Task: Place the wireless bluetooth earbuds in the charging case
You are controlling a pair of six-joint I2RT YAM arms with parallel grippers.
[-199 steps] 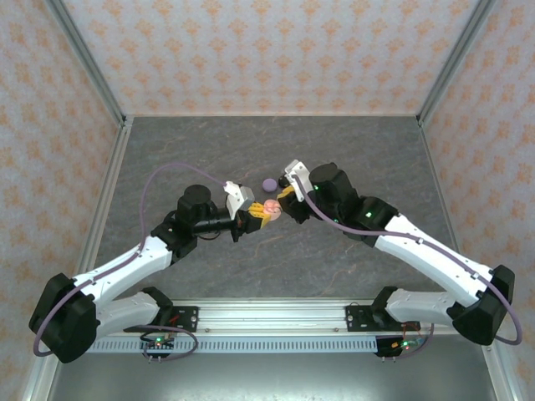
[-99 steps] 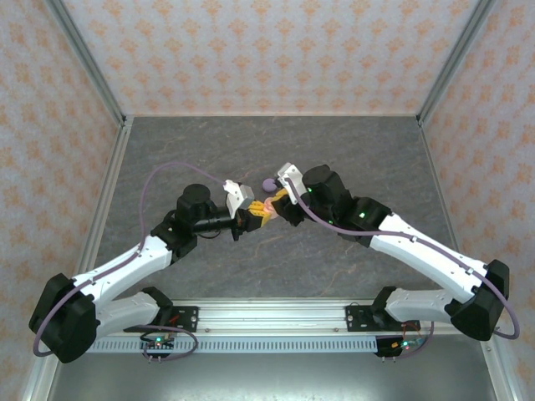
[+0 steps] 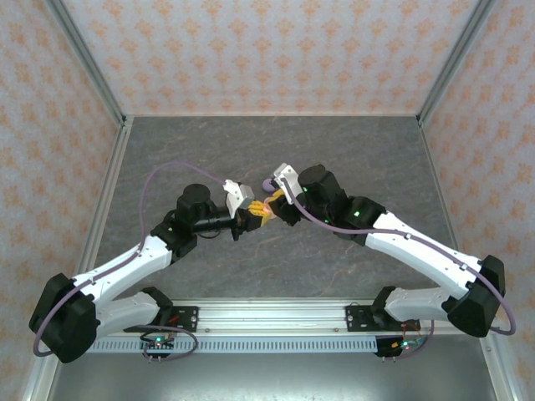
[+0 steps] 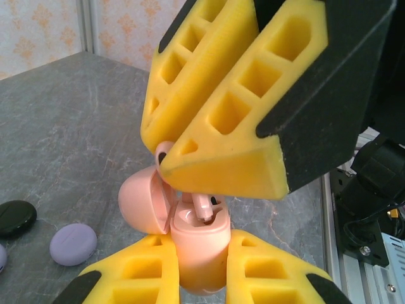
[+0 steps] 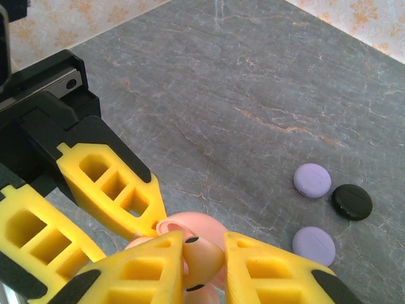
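Between ribbed yellow pads (image 4: 266,272) sits a glossy pink case (image 4: 199,244).

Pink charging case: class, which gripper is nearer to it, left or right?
Left. The left gripper is shut on the pink charging case; the right gripper hangs just above it, holding a pink earbud at its open top.

No words, numbers or signs can be read anywhere. The walls (image 3: 251,50) around the tabletop (image 3: 251,142) have just an orange flower pattern, not letters. The pink charging case (image 4: 199,247) looks plain.
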